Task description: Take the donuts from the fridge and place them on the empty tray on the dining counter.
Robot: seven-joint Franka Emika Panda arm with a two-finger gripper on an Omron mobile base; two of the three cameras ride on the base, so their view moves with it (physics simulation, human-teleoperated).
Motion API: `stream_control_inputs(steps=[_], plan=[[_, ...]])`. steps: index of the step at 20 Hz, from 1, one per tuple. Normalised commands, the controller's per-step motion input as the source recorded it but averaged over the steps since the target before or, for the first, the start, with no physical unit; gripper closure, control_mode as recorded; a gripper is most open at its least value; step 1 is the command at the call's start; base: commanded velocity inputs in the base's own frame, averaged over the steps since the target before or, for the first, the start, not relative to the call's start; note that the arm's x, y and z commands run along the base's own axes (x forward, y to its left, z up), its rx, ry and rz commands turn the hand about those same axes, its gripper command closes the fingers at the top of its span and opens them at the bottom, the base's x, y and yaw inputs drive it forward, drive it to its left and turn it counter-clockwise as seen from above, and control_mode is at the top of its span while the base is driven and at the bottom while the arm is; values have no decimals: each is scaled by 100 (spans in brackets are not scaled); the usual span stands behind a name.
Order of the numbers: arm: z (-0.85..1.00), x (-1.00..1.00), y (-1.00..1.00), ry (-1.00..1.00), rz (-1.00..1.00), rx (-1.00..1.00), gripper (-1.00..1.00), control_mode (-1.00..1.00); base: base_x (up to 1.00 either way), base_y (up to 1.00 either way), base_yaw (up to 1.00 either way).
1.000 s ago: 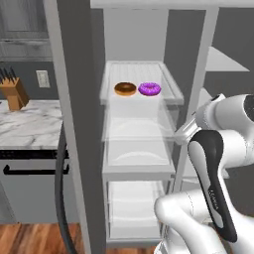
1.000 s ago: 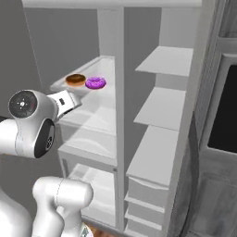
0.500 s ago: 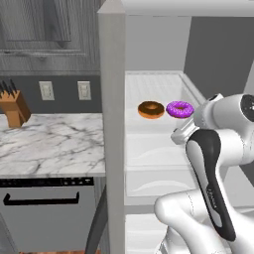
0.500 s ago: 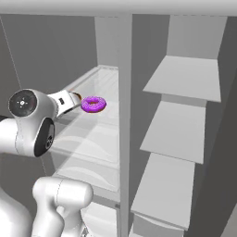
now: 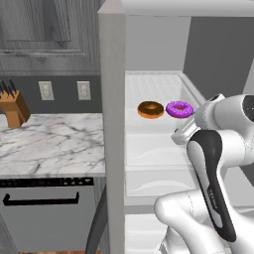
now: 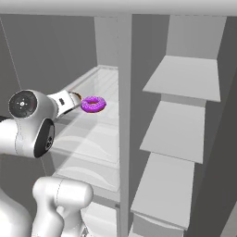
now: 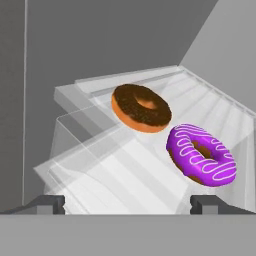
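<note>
Your fingers point(image 7: 50, 204) stand spread wide and empty, their 2 dark tips rising at the bottom of the hand view, short of the 2 donuts and touching neither. The gripper point(image 7: 128, 205) faces into the open fridge point(image 5: 111, 99), where the chocolate donut point(image 7: 141, 107) and the purple donut point(image 7: 201, 155) lie side by side on a white shelf point(image 7: 125, 170), close together but apart. That closeness is your main risk: if you go for the purple one as it lies nearer your right fingertip, a finger coming down between them could nudge the chocolate one sideways toward the fridge's left wall. Watch the shelf's front lip too; in the hand view it sits between the fingertips and the donuts, so a low approach could catch it. A flat ring may also slip out of a pinch if you clamp off-centre. In the left base view, the arm's forearm point(image 5: 213, 183) stands in front of the lower shelves and partly hides the gripper, so judge the reach from the hand view. Outside the fridge, to its left, a marble counter point(image 5: 49, 146) carries a knife block point(image 5: 14, 106) above a dishwasher point(image 5: 47, 213); all are well apart from your path. I see neither the tray nor the dining counter from here.
</note>
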Motion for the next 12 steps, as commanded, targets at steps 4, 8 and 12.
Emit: stream_control_inputs(steps=[4, 8, 12], plan=[[0, 0, 0, 0, 0, 0, -100, 100, 0, 0, 0], [0, 0, 0, 0, 0, 0, -100, 100, -1, 0, 0], [10, -36, 0, -14, 0, 0, -100, -100, 0, 0, 0]])
